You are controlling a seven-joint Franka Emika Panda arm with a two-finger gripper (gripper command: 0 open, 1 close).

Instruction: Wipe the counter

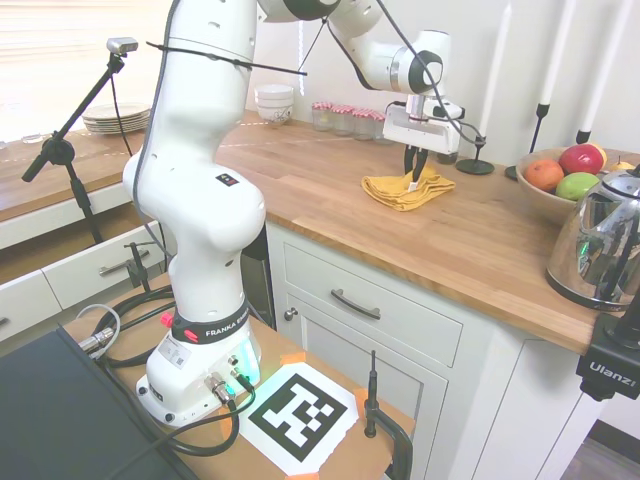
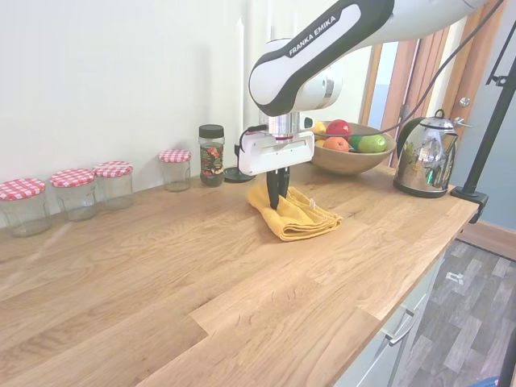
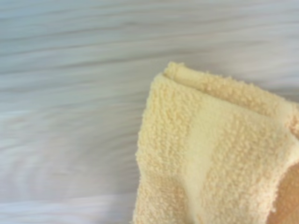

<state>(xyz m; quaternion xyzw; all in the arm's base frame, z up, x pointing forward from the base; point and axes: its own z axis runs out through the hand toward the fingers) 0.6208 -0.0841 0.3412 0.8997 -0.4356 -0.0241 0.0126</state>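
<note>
Counter: we see the counter (image 2: pixel 161 274) as a long light-brown wooden top on white cabinets; it runs from the jars to the kettle, and the part in front of the cloth is bare wood.
Cloth: a yellow folded cloth (image 2: pixel 297 215) lies on the counter, about in the middle of its depth, in front of the fruit bowl (image 2: pixel 355 157). Its back edge is lifted a little toward the gripper, which we judge is because it is being held there.
Gripper: the gripper (image 2: pixel 276 193) points straight down on the back part of the cloth. Its dark fingers stand close together and seem to pinch a fold of the cloth, but the contact itself is small in both outside views, so we are not fully sure.
Wrist view: the towel weave (image 3: pixel 210 154) fills one corner, and the wood beside it is blurred.
Neighbours: a spice jar (image 2: pixel 211 155) and jars with checked lids (image 2: pixel 114 184) stand along the wall, and the kettle (image 2: pixel 425 156) is at the far end, all apart from the cloth.
Stage: we think the wiping is under way or just starting.
Next need: we judge the cloth must stay flat and pressed while it is dragged over the open wood, away from the bowl.
</note>
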